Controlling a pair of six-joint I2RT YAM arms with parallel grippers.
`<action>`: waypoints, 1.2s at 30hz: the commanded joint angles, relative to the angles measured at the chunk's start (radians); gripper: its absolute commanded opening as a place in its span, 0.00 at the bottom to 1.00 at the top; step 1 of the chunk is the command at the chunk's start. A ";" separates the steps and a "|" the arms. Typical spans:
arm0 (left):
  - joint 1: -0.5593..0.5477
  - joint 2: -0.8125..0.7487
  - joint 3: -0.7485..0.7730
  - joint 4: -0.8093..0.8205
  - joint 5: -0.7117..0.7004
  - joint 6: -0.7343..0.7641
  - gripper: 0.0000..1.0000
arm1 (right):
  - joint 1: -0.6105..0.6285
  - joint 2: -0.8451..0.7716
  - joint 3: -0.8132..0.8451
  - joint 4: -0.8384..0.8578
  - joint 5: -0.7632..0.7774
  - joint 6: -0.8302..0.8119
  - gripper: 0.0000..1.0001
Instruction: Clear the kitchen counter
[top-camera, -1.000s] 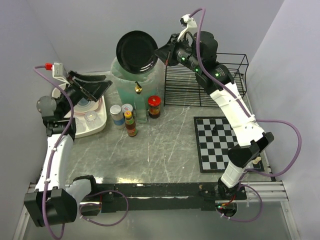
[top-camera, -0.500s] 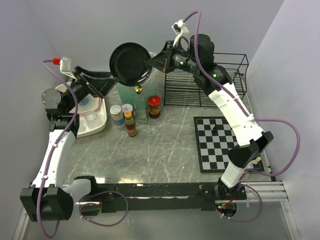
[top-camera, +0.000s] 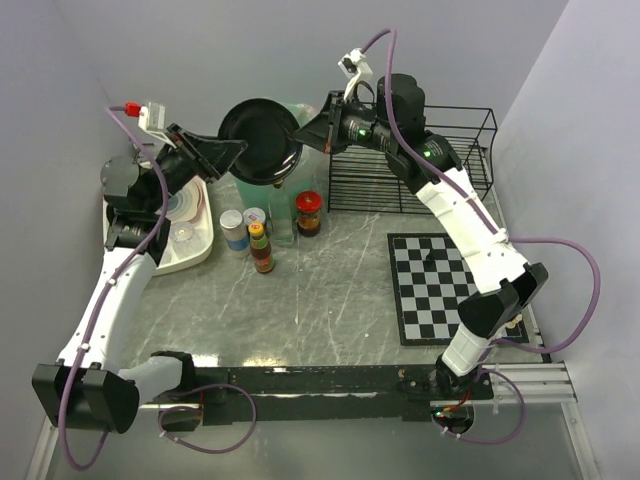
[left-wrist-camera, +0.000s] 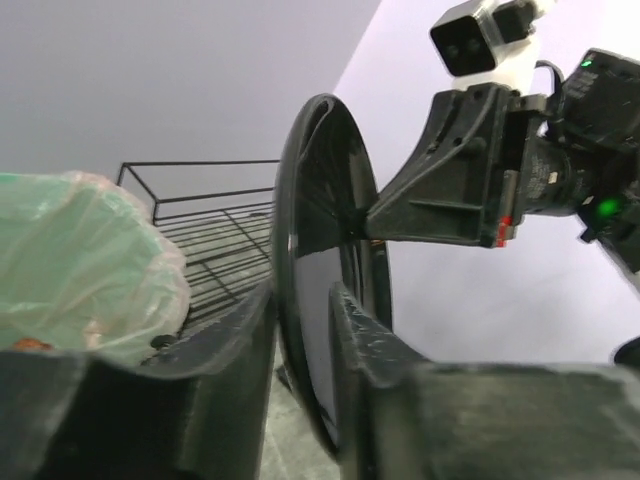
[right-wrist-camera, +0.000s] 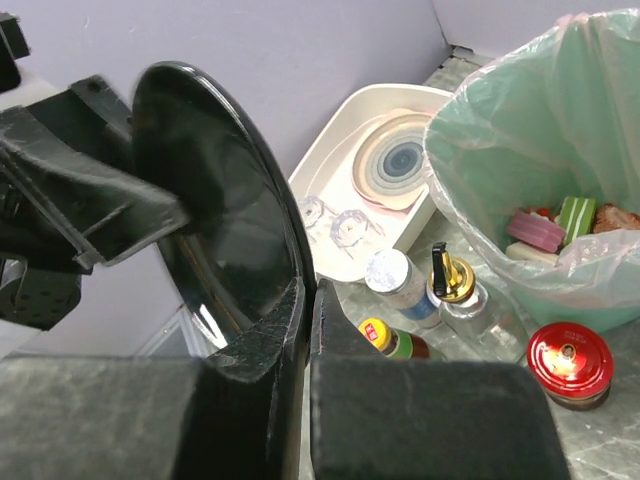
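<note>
Passing the black plate (top-camera: 258, 140) between arms, high over the far side of the kitchen counter (top-camera: 330, 300).
Our right gripper (top-camera: 301, 128) is pinched tight on one rim; our left gripper (top-camera: 234, 151) straddles the opposite rim, jaws set close, though we cannot tell if they bite. We judge it stiff, glossy, slippery, breakable: grip the rim.

In the overhead view the black plate (top-camera: 258, 140) hides most of the green-bagged bin (top-camera: 300, 110) from you. From the left wrist, the blurred fingers of the left gripper (left-wrist-camera: 302, 298) cover the plate's lower rim, so you cannot tell whether they press it. From the right wrist, the plate screens part of the white tub (right-wrist-camera: 335, 140), and the bin runs off the right edge.
</note>
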 joint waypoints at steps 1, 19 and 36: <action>-0.023 0.004 0.042 -0.058 -0.058 0.077 0.23 | 0.004 -0.065 -0.010 0.068 -0.031 0.025 0.00; 0.403 0.105 0.125 -0.189 -0.221 -0.072 0.01 | -0.028 -0.575 -0.528 0.252 0.635 -0.017 0.57; 0.535 0.599 0.265 -0.525 -0.412 0.055 0.01 | -0.029 -0.862 -0.939 0.149 0.620 0.026 0.57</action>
